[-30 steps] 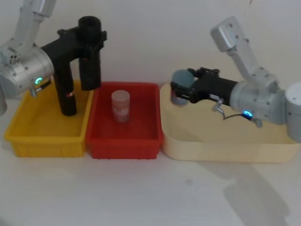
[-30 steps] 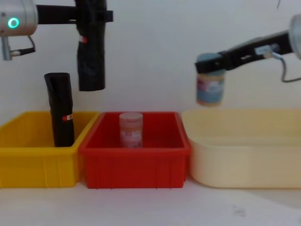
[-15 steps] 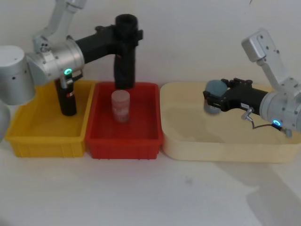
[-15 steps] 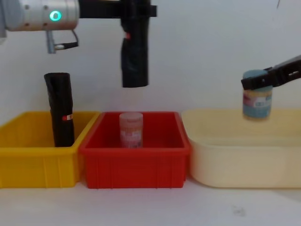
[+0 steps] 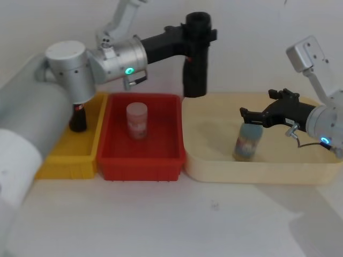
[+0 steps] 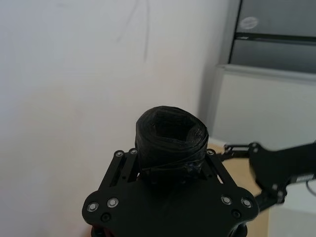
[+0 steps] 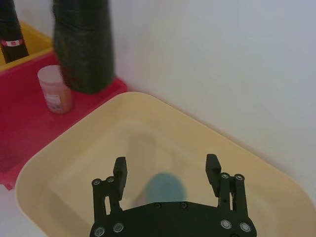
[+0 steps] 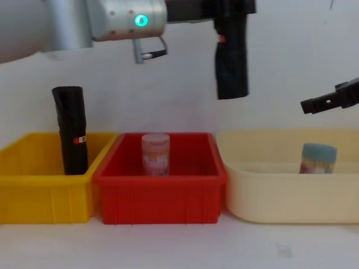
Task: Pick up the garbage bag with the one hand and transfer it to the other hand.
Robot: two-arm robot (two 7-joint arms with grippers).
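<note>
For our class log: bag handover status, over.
Left gripper shut on garbage bag, held aloft. Right gripper open over blue-lidded jar in cream tub. Nothing between them.

Left gripper [image 5: 197,35] clamps garbage bag [image 5: 194,75] above cream tub [image 5: 257,172] far-left corner; right gripper [image 5: 261,106], jaws spread, over tub.

My left gripper [image 5: 196,33] is holding a black, red-labelled garbage bag [image 5: 194,72]; below my right gripper [image 5: 261,106] a blue-lidded jar [image 5: 247,140] is standing.
</note>
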